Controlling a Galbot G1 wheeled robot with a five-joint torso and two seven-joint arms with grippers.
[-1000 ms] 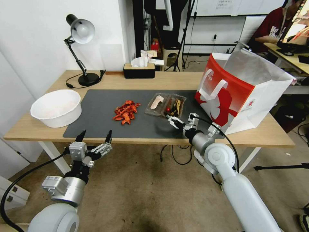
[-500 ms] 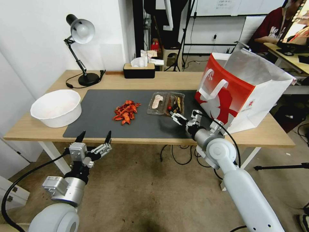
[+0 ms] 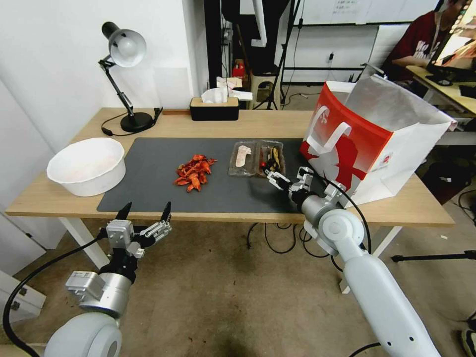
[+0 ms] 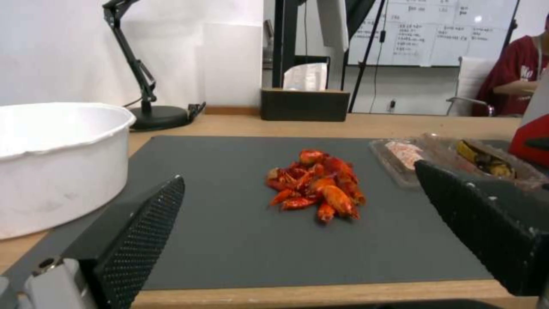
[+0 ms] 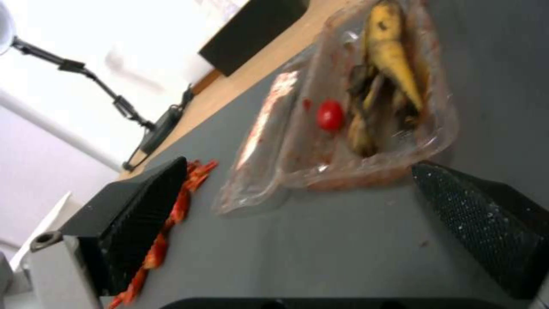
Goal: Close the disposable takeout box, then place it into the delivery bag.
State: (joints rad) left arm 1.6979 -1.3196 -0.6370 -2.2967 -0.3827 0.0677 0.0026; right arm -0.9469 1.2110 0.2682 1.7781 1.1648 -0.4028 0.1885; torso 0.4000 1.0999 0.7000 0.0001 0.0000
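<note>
Right hand released, fingers spread, at the near edge of the open takeout box, which lies on the bench just left of the delivery bag; closing step, next folding one half over; left hand idle, released.

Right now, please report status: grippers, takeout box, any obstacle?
Right gripper open, at the near edge of the takeout box. Box open, flat on mat. Left gripper open, parked above table height, just in front of the near edge. Nothing between box and delivery bag.
</note>
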